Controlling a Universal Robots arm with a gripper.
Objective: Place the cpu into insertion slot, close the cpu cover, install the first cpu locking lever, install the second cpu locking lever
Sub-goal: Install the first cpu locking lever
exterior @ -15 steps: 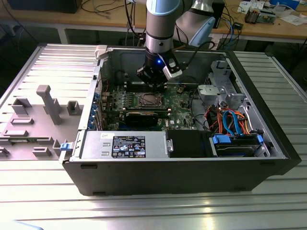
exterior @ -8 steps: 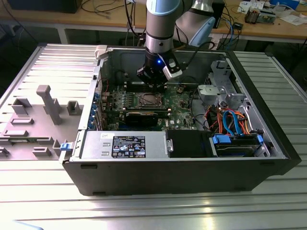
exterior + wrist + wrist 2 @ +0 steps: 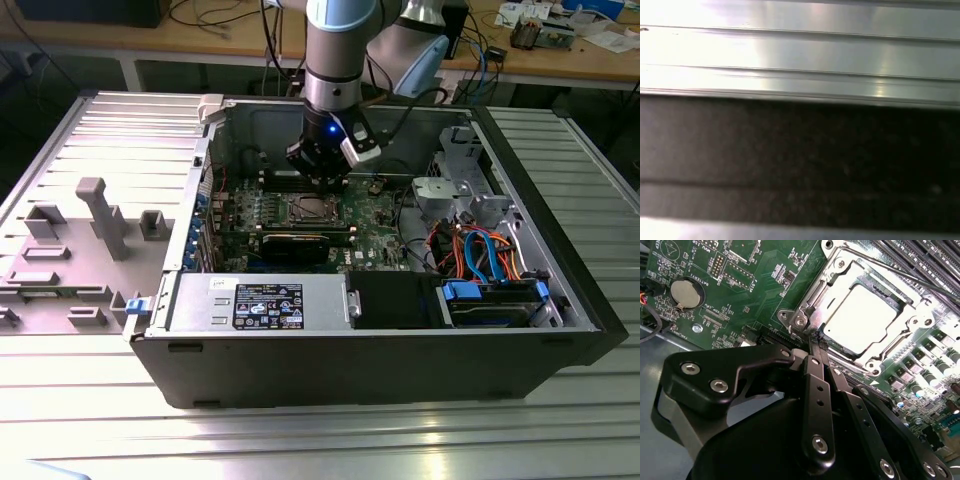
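The cpu [image 3: 865,315] lies flat in the insertion slot [image 3: 790,316], its silver top glaring under the light. The cpu cover [image 3: 826,290] is down around it, and the chip shows through its window. A thin locking lever [image 3: 900,275] runs along the socket's side next to the memory slots. My gripper [image 3: 817,342] has its black fingers pressed together, with their tips at a corner of the socket frame. I cannot tell whether anything thin is pinched between them. In the exterior view the gripper [image 3: 322,178] hangs just above the socket [image 3: 308,210] inside the open computer case.
A long black expansion card [image 3: 300,243] lies just in front of the socket, and a grey power supply [image 3: 255,303] lies nearer the case's front wall. Orange and blue cables [image 3: 480,255] and a drive cage fill the exterior view's right. Grey fixtures [image 3: 100,215] stand on the ribbed table [image 3: 800,50].
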